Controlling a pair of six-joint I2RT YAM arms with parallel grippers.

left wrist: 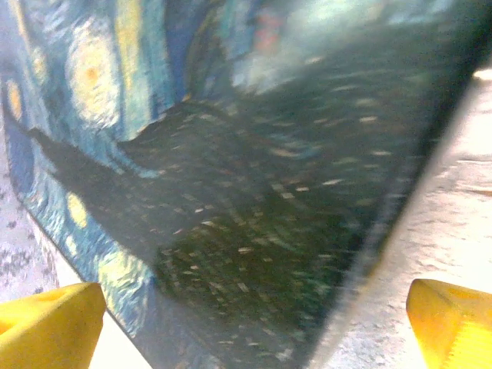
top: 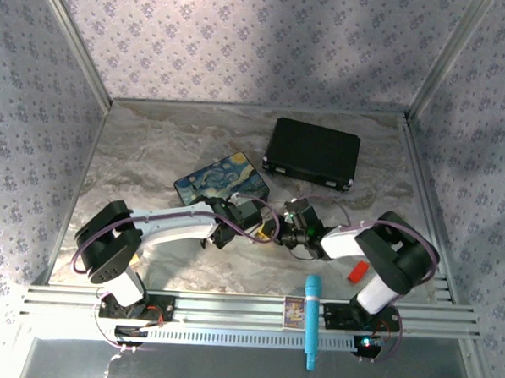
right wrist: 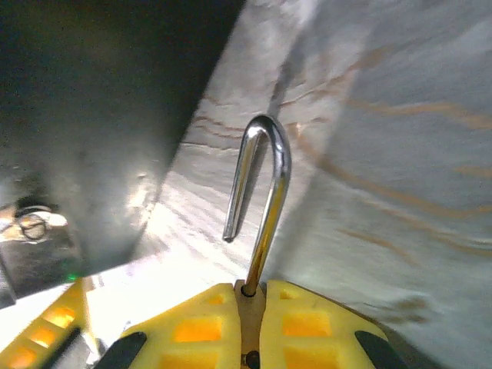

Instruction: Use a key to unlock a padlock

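Clamping the padlock (right wrist: 270, 165) by its brass body, the right gripper (right wrist: 248, 296) is squeezing almost shut. The silver shackle is sticking out ahead of its fingertips with one leg hanging free, so the unlocking step is looking done. The left gripper (left wrist: 252, 321) is gaping wide and carrying nothing, with the painted box (left wrist: 231, 192) looming just ahead. I cannot tell where the key is lying. Next is probably lowering the padlock gently onto the table (right wrist: 400, 154).
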